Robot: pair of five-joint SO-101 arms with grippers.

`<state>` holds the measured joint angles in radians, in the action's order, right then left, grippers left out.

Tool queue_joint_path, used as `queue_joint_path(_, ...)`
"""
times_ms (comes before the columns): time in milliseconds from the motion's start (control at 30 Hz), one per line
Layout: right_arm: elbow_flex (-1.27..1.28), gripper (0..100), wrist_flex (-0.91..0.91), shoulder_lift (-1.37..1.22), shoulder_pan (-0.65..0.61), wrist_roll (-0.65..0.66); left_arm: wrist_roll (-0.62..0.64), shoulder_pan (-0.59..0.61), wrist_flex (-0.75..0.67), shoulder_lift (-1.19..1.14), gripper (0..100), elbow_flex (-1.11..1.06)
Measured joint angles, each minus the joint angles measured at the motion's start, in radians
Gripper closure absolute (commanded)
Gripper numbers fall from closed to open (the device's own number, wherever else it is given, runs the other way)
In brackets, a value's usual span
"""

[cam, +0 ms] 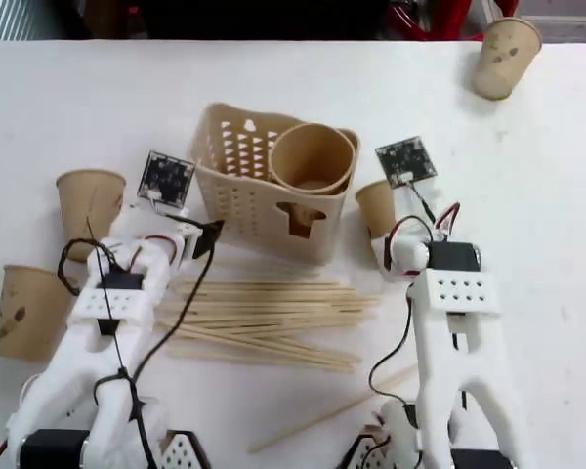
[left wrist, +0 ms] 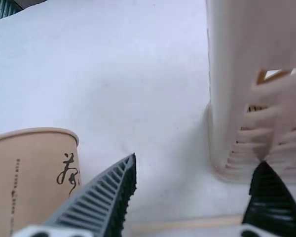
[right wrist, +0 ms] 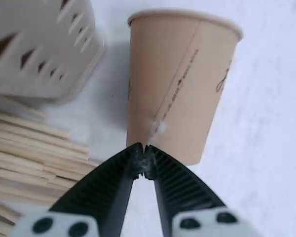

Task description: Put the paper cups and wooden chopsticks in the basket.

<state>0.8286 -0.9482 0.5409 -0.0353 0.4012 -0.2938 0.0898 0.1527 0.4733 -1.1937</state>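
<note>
The beige slotted basket (cam: 244, 191) stands mid-table with one paper cup (cam: 313, 156) inside it. My left gripper (left wrist: 197, 163) is open at the basket's left corner (left wrist: 251, 89), low over the table, with a printed cup (left wrist: 34, 173) on its other side and nothing between its fingers. My right gripper (right wrist: 144, 149) is shut and empty, its tips just short of a cup (right wrist: 180, 84) lying by the basket's right end (cam: 376, 207). The wooden chopsticks (cam: 273, 318) lie in a pile between the two arms, in front of the basket.
Two more cups lie at the left (cam: 90, 200) and lower left (cam: 24, 311). Another cup (cam: 505, 57) lies tilted at the far right back. A single chopstick (cam: 332, 410) lies apart near the front, by the right arm's base.
</note>
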Motion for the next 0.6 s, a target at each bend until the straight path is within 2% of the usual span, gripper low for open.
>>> queue_joint_path(167, 0.003, 98.1, 0.008, -0.097, 0.035, 0.044, 0.000, 0.000, 0.000, 0.000, 65, 0.000)
queue_joint_path(433, 0.008, 98.1, 0.044, -0.195, 0.226, 0.166, 0.000, 0.000, 0.000, 0.000, 65, 0.000)
queue_joint_path(600, 0.008, 98.1, 0.103, -0.209, 0.368, 0.180, 0.000, 0.002, 0.000, 0.000, 65, 0.000)
